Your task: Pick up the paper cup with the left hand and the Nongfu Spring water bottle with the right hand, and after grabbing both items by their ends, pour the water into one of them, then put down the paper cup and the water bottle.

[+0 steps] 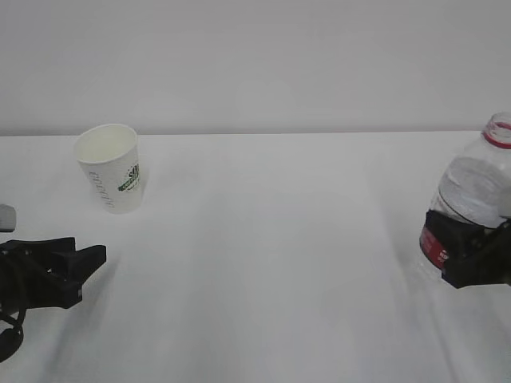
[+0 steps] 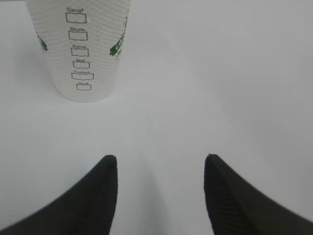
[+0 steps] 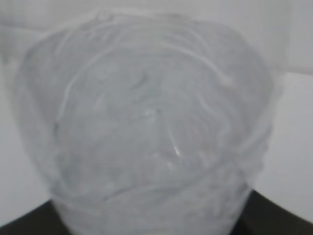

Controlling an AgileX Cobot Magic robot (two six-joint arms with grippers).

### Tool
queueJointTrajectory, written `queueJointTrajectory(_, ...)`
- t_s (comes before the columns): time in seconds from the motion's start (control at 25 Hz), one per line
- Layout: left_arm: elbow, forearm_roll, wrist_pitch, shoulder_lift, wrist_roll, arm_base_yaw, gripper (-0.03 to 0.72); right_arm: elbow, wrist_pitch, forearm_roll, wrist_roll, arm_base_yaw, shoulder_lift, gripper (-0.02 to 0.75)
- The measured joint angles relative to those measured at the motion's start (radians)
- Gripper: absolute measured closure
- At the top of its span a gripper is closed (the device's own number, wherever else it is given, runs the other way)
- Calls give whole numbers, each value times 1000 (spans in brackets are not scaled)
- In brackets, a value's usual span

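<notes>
The white paper cup (image 1: pixel 112 171) with a green logo stands upright on the table at the back left. In the left wrist view the paper cup (image 2: pixel 80 49) is ahead and to the left of my left gripper (image 2: pixel 160 159). That left gripper (image 1: pixel 89 271) is open and empty, low over the table, short of the cup. At the far right, my right gripper (image 1: pixel 455 247) is closed around the label band of the Nongfu Spring water bottle (image 1: pixel 479 187). The uncapped bottle (image 3: pixel 146 122) fills the right wrist view between dark fingers (image 3: pixel 281 218). I cannot make out the water level.
The white table (image 1: pixel 271 263) spreads between cup and bottle, with a plain pale wall behind it. The bottle sits close to the right edge of the exterior view. A small grey part of the left arm shows at the left edge.
</notes>
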Motion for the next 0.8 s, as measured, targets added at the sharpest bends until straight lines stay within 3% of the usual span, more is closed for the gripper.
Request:
queueJointTrajectory(0.44, 0, 10, 0, 0, -1, 0, 276, 65, 15, 191, -44, 0, -8, 351)
queueJointTrajectory(0.8, 0, 14, 0, 0, -1, 0, 279, 65, 15, 279, -48, 0, -26, 351)
